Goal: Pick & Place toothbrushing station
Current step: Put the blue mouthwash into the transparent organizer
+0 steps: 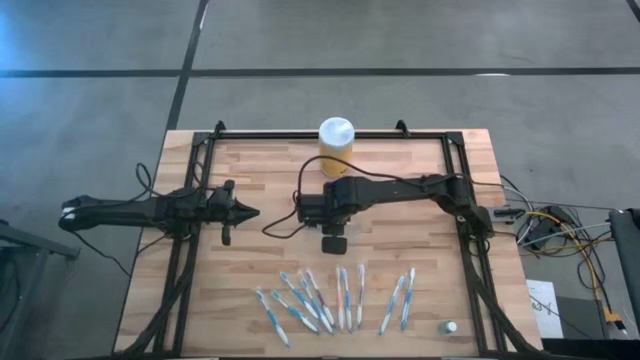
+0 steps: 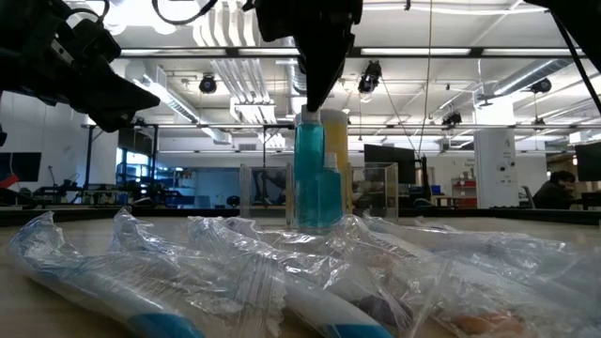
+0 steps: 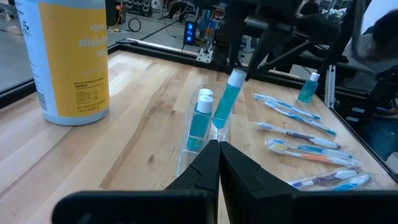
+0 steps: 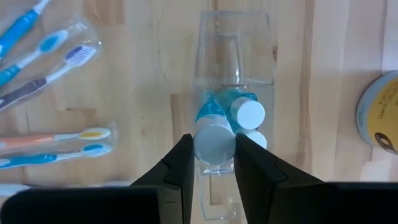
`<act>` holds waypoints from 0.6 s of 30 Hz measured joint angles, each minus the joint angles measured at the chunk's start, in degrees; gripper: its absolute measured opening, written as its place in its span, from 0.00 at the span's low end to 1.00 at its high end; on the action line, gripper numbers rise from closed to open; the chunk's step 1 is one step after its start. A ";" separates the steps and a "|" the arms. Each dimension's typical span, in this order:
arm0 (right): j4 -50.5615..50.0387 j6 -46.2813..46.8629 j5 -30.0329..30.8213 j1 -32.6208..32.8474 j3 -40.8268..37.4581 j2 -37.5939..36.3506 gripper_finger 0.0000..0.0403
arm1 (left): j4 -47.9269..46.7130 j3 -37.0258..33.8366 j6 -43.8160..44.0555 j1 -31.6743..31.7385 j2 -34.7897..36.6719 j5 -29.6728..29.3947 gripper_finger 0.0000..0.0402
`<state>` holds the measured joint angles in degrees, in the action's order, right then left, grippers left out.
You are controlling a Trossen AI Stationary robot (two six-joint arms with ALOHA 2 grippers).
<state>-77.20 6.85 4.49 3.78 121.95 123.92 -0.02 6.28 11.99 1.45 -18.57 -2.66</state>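
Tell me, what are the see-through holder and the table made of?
The holder looks like clear, glossy plastic: the wood grain shows right through its walls, though it could be glass. The table looks like pale wooden planks with a smooth matte finish, showing grain lines and plank seams.

hidden: clear holder (image 1: 322,212) under right arm (high view) | cut off: yellow jar (image 4: 378,112) at right wrist edge | blurred: wrapped toothbrushes (image 2: 188,272) up close, low view
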 joint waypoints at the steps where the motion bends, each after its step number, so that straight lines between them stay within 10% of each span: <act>1: 0.30 0.00 -0.02 -0.05 -0.52 0.00 0.20 | 0.00 0.00 0.00 0.00 0.00 0.00 0.03; 18: 6.84 0.06 -0.02 -0.64 -7.25 0.00 0.20 | -0.02 0.00 0.00 -0.01 0.00 0.07 0.03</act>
<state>-70.36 6.91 4.47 3.14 114.70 123.92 -0.03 6.28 11.99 1.44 -18.57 -2.59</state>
